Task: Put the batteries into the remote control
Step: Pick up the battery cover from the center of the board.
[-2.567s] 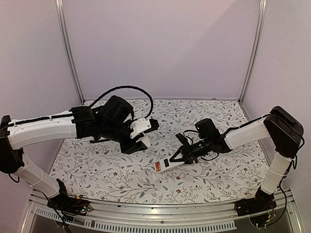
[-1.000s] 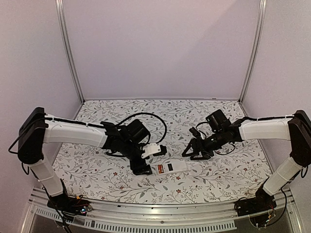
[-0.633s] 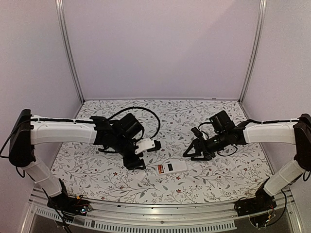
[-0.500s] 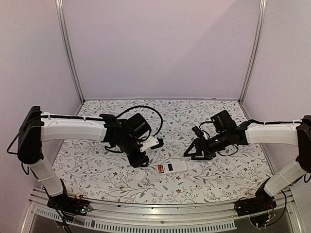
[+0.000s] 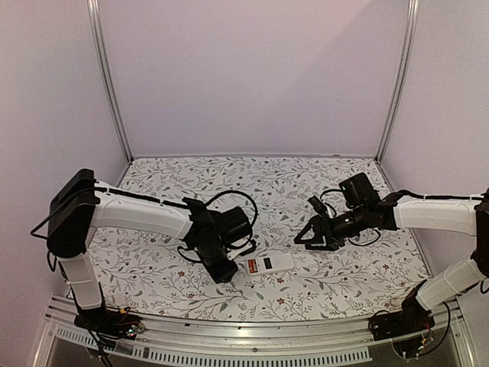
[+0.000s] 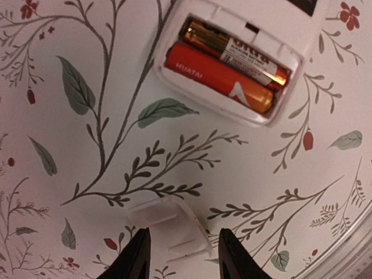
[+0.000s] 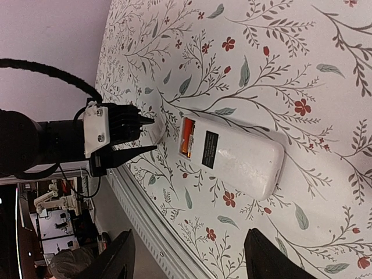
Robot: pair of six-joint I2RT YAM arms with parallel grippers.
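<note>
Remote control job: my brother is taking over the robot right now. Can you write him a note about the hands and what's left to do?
Left hand: open, low over the table, with one finger on each side of the small white cover.
Right hand: open and empty, off to the side of the remote.
Done: both batteries lie in the remote's open slot.
Left: pick up the cover and close the slot.

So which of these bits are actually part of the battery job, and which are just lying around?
Part of the job: remote, back up; two batteries, seated in its compartment.
Also part of the job: white cover, loose on the floral cloth near the remote.
</note>
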